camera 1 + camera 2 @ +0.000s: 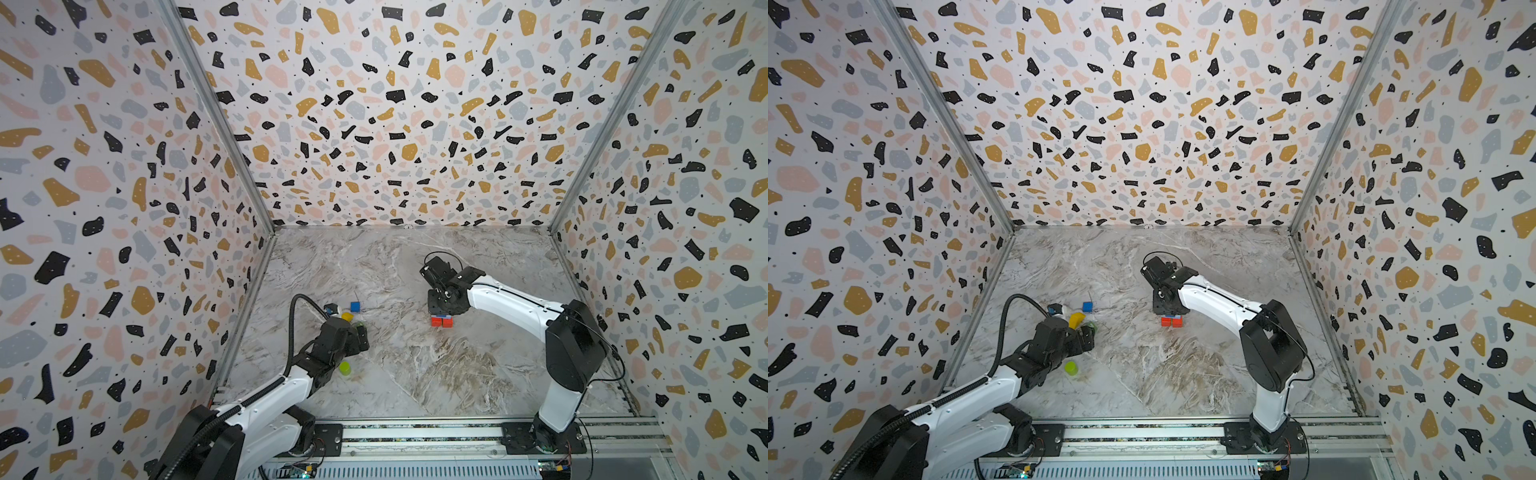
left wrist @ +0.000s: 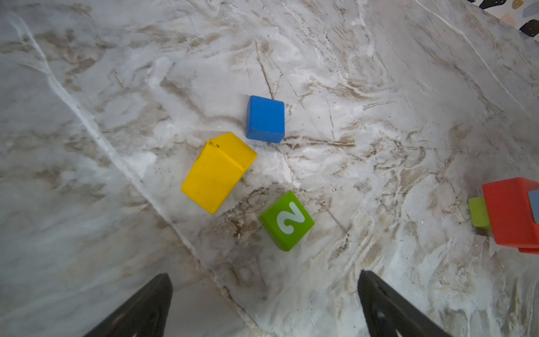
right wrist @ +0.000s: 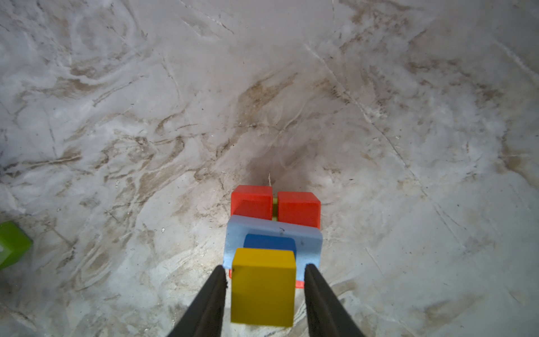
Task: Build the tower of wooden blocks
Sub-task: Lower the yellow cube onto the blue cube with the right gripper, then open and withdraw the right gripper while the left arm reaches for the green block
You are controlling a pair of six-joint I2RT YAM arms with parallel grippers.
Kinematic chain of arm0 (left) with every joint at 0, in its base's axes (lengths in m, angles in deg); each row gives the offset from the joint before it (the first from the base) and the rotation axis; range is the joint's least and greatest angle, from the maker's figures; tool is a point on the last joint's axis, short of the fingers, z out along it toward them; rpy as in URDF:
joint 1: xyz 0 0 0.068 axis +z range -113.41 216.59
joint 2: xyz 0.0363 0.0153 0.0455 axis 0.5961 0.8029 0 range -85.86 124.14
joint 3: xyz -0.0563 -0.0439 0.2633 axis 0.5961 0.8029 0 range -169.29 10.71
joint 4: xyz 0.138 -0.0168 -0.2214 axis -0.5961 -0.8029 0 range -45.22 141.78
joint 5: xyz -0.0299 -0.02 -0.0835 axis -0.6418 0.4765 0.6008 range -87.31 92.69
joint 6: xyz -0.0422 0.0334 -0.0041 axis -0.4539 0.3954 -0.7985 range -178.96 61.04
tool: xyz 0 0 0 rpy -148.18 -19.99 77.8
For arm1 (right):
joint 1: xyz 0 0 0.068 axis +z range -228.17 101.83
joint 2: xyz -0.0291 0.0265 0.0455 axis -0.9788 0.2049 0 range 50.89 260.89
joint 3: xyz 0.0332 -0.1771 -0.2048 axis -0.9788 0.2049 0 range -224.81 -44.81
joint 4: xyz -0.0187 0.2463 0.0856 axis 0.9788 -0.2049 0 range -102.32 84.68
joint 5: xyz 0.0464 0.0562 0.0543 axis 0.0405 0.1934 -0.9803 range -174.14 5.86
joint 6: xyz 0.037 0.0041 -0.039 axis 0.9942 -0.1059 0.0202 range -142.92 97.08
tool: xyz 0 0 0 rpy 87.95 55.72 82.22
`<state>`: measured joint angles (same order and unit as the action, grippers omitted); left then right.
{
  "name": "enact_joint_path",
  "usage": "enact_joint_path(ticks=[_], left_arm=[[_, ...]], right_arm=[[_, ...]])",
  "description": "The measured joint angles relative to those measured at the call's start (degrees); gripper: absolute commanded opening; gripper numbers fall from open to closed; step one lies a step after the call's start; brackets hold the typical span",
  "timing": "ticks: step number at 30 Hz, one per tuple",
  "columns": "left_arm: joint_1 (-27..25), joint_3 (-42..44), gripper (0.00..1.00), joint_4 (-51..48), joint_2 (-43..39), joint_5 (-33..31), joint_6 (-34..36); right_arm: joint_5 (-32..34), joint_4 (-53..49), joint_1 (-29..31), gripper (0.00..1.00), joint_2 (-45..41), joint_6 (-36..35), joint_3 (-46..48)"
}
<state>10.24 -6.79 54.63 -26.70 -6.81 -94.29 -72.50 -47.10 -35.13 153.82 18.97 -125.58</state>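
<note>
The wood block tower was found just right of the centre of the table. In both top views it was largely hidden under the right arm, with only its red base exposed. In the right wrist view a light blue slab, a blue block and a top yellow block were recorded stacked over the red base. The right gripper was noted unclenched, its fingers flanking the top yellow block with slim gaps either side. The left gripper was noted spread wide and empty at the table's left. Beyond it a loose yellow block, a blue cube and a green cube marked 2 were observed. A lime cylinder was logged nearer, beside the left arm.
</note>
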Motion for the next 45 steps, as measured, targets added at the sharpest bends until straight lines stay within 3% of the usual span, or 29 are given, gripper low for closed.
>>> enact_joint_path(ticks=[12, 24, 32, 38, 45], left_arm=[[0.0, -0.1, 1.0, -1.1, -0.4, -1.0, 0.0], [-0.2, -6.8, 1.0, -11.0, -6.9, -3.9, -0.3], [-3.5, -16.6, 0.95, -18.8, -3.5, -7.2, 0.2], [-5.0, -23.7, 0.83, -23.6, 1.6, -7.6, 2.3], [-5.3, -28.7, 0.49, -27.3, 8.7, -6.4, 7.3]], right_arm=[[1.1, 0.1, 0.1, 0.5, -3.0, -1.8, 0.0], [-2.9, 10.8, -1.4, 0.69, -27.7, -11.3, 13.0], [-12.3, 18.6, -10.8, 0.79, -39.2, -16.7, 24.2], [-20.6, 27.5, -17.8, 0.79, -44.9, -17.6, 32.9], [-28.8, 36.7, -23.2, 0.77, -44.4, -16.9, 41.2]])
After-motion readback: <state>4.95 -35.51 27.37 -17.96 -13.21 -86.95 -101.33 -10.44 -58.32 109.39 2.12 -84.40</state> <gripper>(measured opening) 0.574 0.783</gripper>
